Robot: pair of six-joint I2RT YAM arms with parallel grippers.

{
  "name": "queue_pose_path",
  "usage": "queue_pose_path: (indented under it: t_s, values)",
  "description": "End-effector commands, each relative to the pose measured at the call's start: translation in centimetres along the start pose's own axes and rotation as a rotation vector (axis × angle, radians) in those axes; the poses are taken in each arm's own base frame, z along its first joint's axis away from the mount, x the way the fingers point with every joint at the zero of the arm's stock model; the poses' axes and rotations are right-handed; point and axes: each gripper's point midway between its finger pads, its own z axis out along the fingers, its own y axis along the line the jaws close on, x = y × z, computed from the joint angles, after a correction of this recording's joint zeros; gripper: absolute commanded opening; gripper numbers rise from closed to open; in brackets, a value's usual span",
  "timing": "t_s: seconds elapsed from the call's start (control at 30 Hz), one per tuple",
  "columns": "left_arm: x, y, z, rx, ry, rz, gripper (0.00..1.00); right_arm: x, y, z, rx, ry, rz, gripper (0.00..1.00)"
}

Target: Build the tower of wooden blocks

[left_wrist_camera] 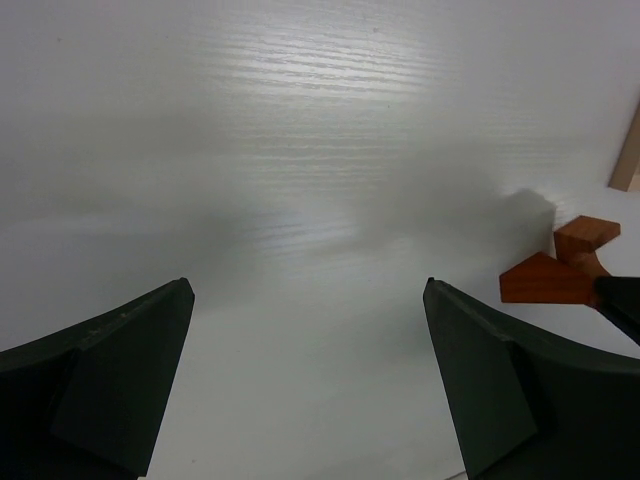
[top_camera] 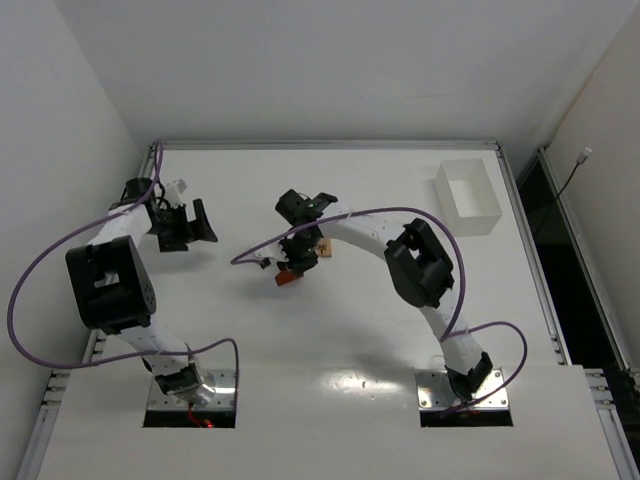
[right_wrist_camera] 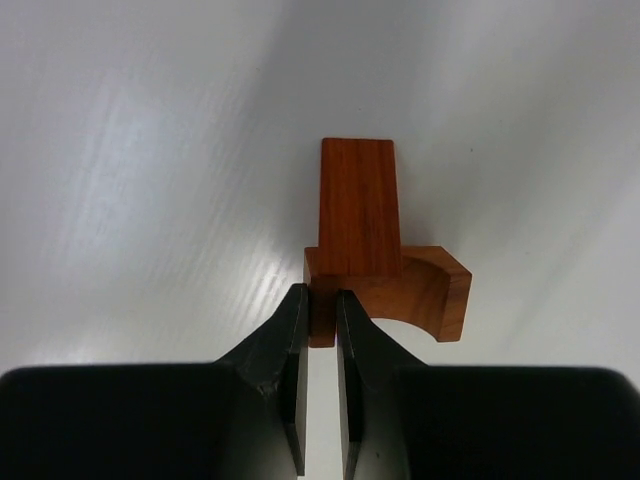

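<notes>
While pinching leg of reddish-brown arch block, R gripper fingers almost together, L gripper spread wide, empty, tan block just far-right.

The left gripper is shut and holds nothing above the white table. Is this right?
Not fully. The left gripper is open, its jaws spread wide apart, as the left wrist view shows. The rest stands: it holds nothing above the white table.

Table, centre: arch block at my right claw's tips, triangular block against its far side; third block just beside, rightward. Tray: far right. My left claw: well apart, left.
</notes>
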Motion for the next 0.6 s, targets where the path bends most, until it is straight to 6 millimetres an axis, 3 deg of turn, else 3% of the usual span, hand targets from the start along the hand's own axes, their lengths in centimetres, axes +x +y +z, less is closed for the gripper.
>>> queue_pose_path:
  t_s: [0.0, 0.1, 0.27, 0.37, 0.4, 0.47, 0.5, 0.57]
  values:
    - [-3.1, -1.7, -2.7, -0.032, -0.149, 0.119, 1.0, -6.1, -0.3, -6.0, 0.029, -0.17, 0.088, 0.0]
    - [-4.7, -1.8, -5.1, -0.099, -0.236, 0.118, 1.0, -8.2, -0.5, -9.1, 0.086, -0.222, 0.147, 0.0]
    - [-7.8, -4.9, -9.1, -0.039, -0.376, 0.129, 1.0, -11.2, -2.4, -14.5, 0.137, -0.393, 0.335, 0.0]
    - [-8.6, -8.8, -11.2, 0.088, -0.375, 0.285, 1.0, -11.3, -3.4, -16.0, 0.048, -0.566, 0.601, 0.0]
    - [-8.7, -10.5, -11.7, 0.176, -0.384, 0.33, 1.0, -10.4, -4.0, -16.8, 0.004, -0.623, 0.782, 0.0]
    - [-9.3, -12.5, -13.6, 0.223, -0.447, 0.402, 1.0, -10.7, -4.5, -17.6, -0.08, -0.773, 0.853, 0.0]
    - [-9.5, -13.6, -14.4, 0.247, -0.467, 0.443, 1.0, -10.0, -4.9, -18.4, -0.145, -0.822, 1.005, 0.0]
    - [-8.7, -16.5, -14.7, 0.309, -0.449, 0.574, 1.0, -10.3, -4.8, -18.8, -0.205, -0.881, 0.99, 0.0]
